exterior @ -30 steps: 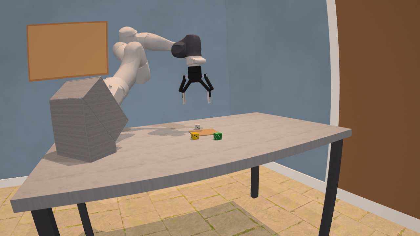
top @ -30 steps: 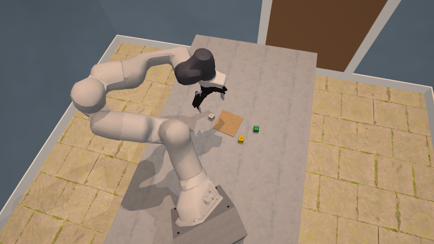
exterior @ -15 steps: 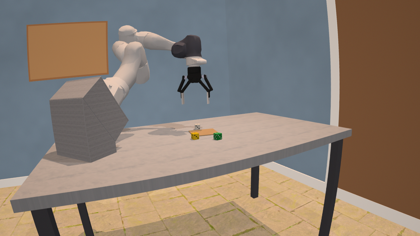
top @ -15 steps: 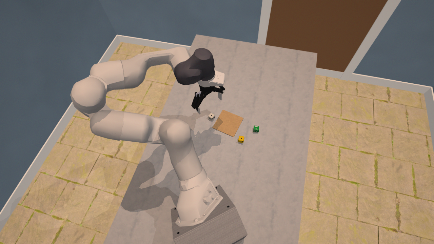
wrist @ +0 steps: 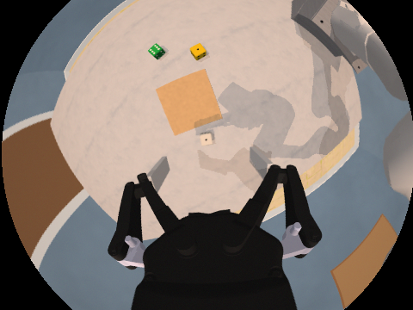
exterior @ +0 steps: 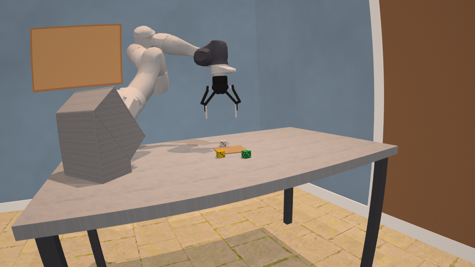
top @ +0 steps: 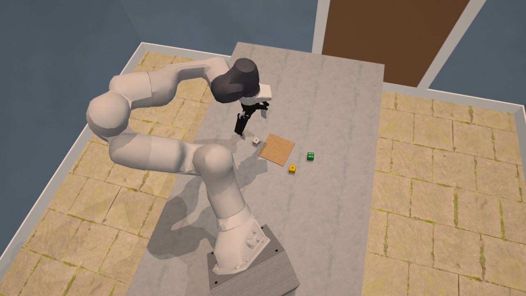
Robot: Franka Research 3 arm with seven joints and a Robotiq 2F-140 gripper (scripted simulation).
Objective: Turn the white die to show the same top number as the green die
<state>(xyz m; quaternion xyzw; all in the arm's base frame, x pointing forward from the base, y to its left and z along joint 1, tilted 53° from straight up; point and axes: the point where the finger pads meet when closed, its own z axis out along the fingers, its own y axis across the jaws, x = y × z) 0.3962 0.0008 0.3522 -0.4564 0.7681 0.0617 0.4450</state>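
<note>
The white die (top: pixel 256 141) (exterior: pixel 223 143) (wrist: pixel 206 139) lies on the table beside the mat, off its edge, with one pip on top. The orange-brown mat (top: pixel 276 149) (exterior: pixel 232 149) (wrist: pixel 188 102) lies flat. The green die (top: pixel 310 156) (exterior: pixel 246 154) (wrist: pixel 157 51) shows six on top. The yellow die (top: pixel 292 169) (exterior: pixel 220 153) (wrist: pixel 198 51) shows one on top. My gripper (top: pixel 252 126) (exterior: pixel 221 117) (wrist: pixel 208 158) is open and empty, pointing down well above the table, with the white die below and a little ahead of its fingers in the wrist view.
The grey table (top: pixel 331 121) (exterior: pixel 159 185) (wrist: pixel 112 112) bears the dice, the mat and the arm's block-shaped base (top: pixel 257 274) (exterior: pixel 82 142). The green and yellow dice stand apart from each other, on the mat's side away from the white die. The arm's shadow falls across part of the table.
</note>
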